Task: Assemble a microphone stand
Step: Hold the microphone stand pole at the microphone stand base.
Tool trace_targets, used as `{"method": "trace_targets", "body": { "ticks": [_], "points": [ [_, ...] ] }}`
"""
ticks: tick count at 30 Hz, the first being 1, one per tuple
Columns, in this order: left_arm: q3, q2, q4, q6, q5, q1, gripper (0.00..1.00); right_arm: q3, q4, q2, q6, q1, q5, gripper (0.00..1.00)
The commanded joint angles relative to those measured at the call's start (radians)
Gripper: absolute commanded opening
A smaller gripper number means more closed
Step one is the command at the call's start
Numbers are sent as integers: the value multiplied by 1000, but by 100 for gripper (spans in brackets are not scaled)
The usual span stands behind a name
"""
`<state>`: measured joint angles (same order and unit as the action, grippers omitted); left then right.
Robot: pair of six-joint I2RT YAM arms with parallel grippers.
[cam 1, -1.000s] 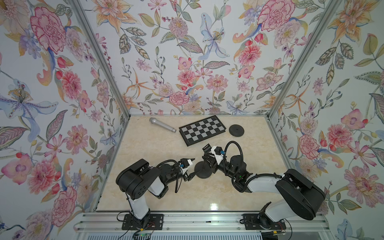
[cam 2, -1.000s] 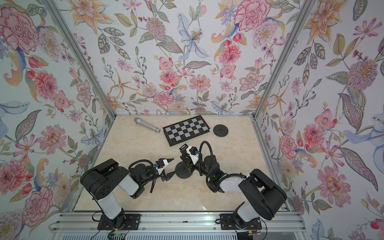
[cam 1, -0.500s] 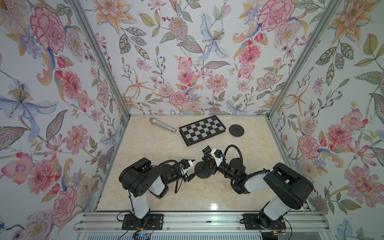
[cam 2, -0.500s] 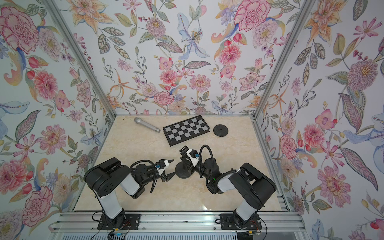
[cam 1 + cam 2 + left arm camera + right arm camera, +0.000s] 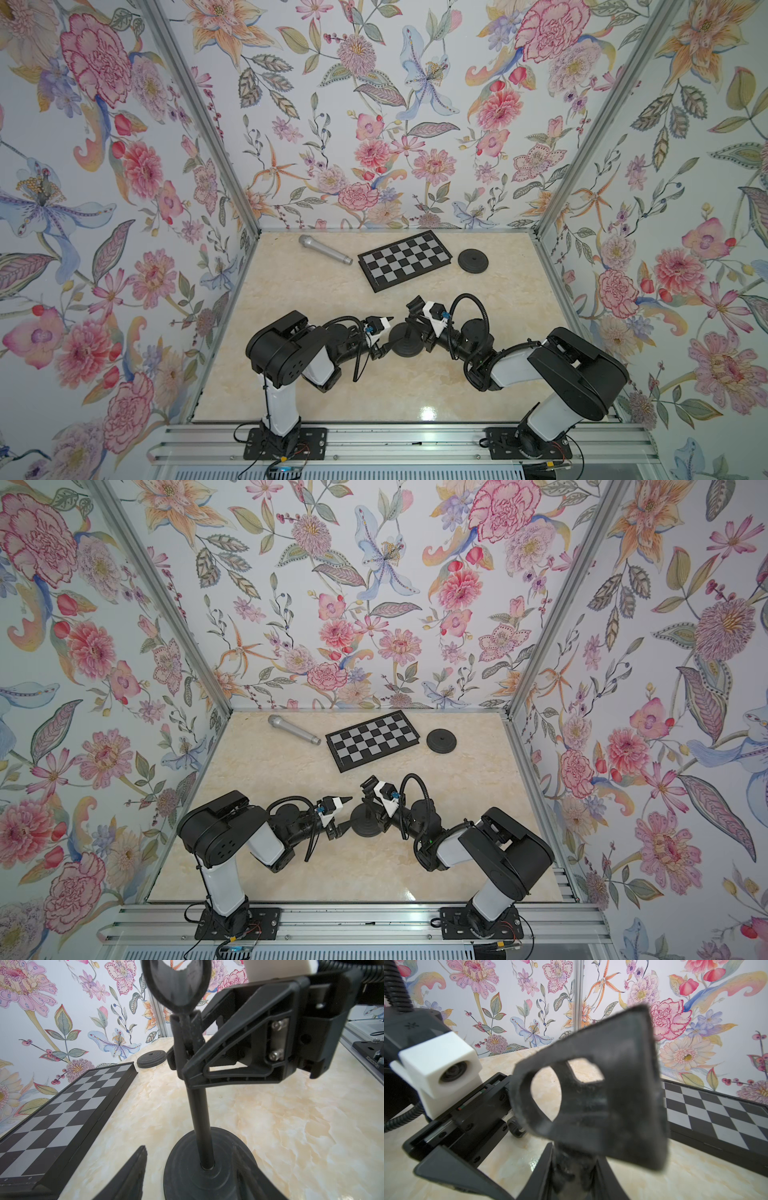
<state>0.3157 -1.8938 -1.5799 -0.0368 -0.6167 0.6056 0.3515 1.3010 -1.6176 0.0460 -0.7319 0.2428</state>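
The black microphone stand (image 5: 405,340) stands upright at the table's middle front: a round base (image 5: 187,1169), a thin pole (image 5: 199,1115) and a forked clip (image 5: 176,985) on top. My right gripper (image 5: 417,330) is shut on the top of the pole just under the clip (image 5: 602,1095). My left gripper (image 5: 386,337) is open and low, with its jaws towards the pole. Both of its fingers (image 5: 249,1178) stand clear of the base. The silver microphone (image 5: 324,249) lies at the back left.
A chessboard (image 5: 405,259) lies at the back centre, with a spare black disc base (image 5: 473,261) to its right. Floral walls close in three sides. The left arm's white wrist camera (image 5: 440,1068) sits close to the stand.
My left gripper's jaws have narrowed a little near the pole. The right arm's rear links have shifted slightly while its gripper stays on the stand.
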Motion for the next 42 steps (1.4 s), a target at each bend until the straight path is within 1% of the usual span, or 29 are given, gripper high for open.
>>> {"method": "trace_targets", "body": {
  "ticks": [1,5,9,11,13,17,25,27,29,31,32,34,40,41,42],
  "points": [
    [32,-41,-259,-35,-6,22,65,-8,-108,10,30,-11,6,3],
    [76,-85,-259,-26,-1,28,63,6,-141,20,36,-23,-14,3],
    [108,-120,-259,-40,10,36,57,15,-165,24,27,-33,-31,2],
    [122,-140,-260,-51,-7,40,54,20,-175,16,32,-38,-41,2],
    [126,-144,-259,-60,-7,41,53,20,-164,6,22,-39,-61,2],
    [136,-161,-258,-80,-20,42,48,9,-118,-17,-11,-40,-72,2],
    [158,-195,-261,-60,-58,45,45,3,-86,-40,-28,-59,-86,1],
    [164,-195,-261,-64,-64,47,39,-3,-81,-35,-32,-64,-94,1],
    [166,-189,-261,-61,-66,46,30,-9,-74,-33,-39,-66,-98,1],
    [169,-195,-261,-59,-87,48,16,-12,-74,-30,-41,-70,-96,1],
    [169,-199,-261,-63,-94,49,11,-13,-74,-28,-39,-72,-99,1],
    [166,-202,-261,-78,-97,51,5,-20,-74,-22,-38,-72,-106,1],
    [142,-202,-261,-102,-106,50,5,-15,-133,15,-2,-73,-100,4],
    [137,-199,-260,-115,-103,50,6,-14,-140,18,2,-72,-95,4],
    [134,-193,-260,-111,-104,49,11,-8,-152,23,5,-73,-93,4]
  ]
}}
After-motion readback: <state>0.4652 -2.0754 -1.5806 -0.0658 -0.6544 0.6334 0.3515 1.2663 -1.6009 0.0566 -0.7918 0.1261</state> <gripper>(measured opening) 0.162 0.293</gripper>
